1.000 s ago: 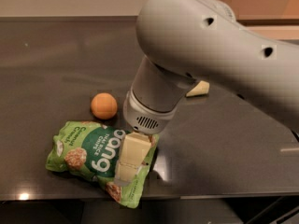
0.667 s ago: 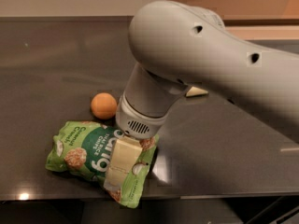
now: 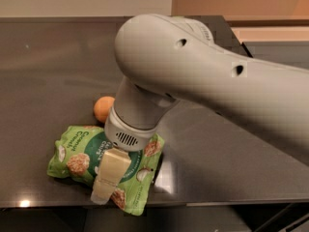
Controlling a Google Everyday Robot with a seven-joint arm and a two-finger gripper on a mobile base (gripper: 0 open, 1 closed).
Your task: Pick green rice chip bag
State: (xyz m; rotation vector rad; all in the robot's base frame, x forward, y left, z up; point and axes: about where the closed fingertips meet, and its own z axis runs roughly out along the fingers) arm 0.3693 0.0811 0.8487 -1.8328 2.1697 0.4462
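The green rice chip bag (image 3: 76,154) lies flat on the dark table (image 3: 43,71) near its front edge. It is light green and crinkly, with round tan chips printed on it. My gripper (image 3: 107,178) hangs from the big grey arm (image 3: 193,76) and is down over the middle of the bag, reaching toward its front edge. The arm's wrist (image 3: 130,129) hides part of the bag's dark green circle and most of its lettering.
An orange ball (image 3: 102,108) sits on the table just behind the bag, touching or nearly touching the wrist's left side. The table's front edge (image 3: 227,202) runs under the bag's front corner, which sticks out past it. A pale wall stands behind the table.
The arm has swung left and down. The gripper now sits further left and lower over the bag, covering more of its lettering. The bag and ball have stayed in place.
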